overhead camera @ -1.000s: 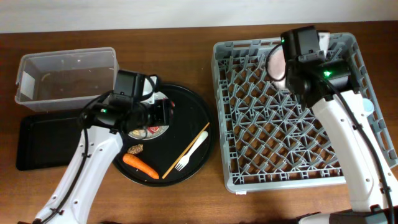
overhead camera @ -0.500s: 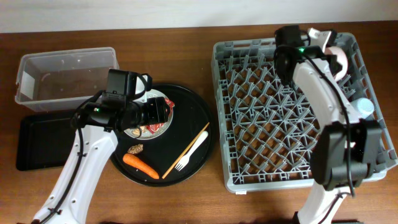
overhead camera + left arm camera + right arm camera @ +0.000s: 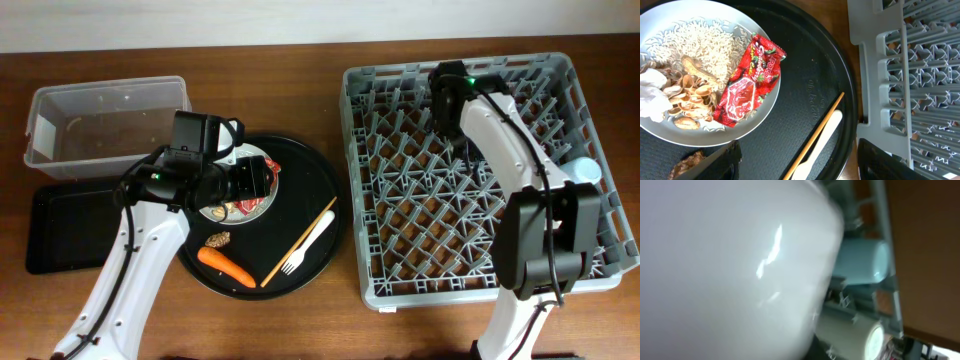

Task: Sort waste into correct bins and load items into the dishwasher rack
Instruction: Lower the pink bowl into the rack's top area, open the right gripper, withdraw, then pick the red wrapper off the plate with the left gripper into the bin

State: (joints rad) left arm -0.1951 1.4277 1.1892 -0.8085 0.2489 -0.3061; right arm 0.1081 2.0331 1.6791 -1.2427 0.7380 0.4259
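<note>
Your left gripper [image 3: 797, 152] hangs over the large round black tray [image 3: 805, 60], left of bench centre. Its fingers are spread wide and hold nothing.

Likely pick is the red shiny foil wrapper [image 3: 747, 82]. It lies on the right side of the pale round plate [image 3: 740, 128], one end lapping the rim. Treat it as near weightless, crinkly and slippery; it will probably skate or fold if pushed flat. Pinch the crimped end at the rim.

Also on the plate:
- The pale loose rice [image 3: 695, 42] scatters and can't be pinched.
- The crumpled white tissue [image 3: 651, 95] is soft, so grab it anywhere.

On the tray the thin wooden chopstick [image 3: 826, 117] touches the white plastic fork [image 3: 825, 134]. Both are light, stiff and lie low. The chopstick may roll, so take it mid-shaft.

Your right arm [image 3: 500, 140] is stretched toward the back edge over the large grey lattice dishwasher rack [image 3: 460, 290], at the bench's right end. The right gripper fingers aren't shown, so I can't tell if they clamp anything. A glossy white curved surface [image 3: 730, 270] fills its camera, probably the bowl: hard, slick, breakable. Beyond it sit the light-blue cup [image 3: 862, 262] and the small white cup [image 3: 855, 335].

Writing: the wrapper has white lettering, too blurred to read. The tray has a small embossed mark, unreadable.
</note>
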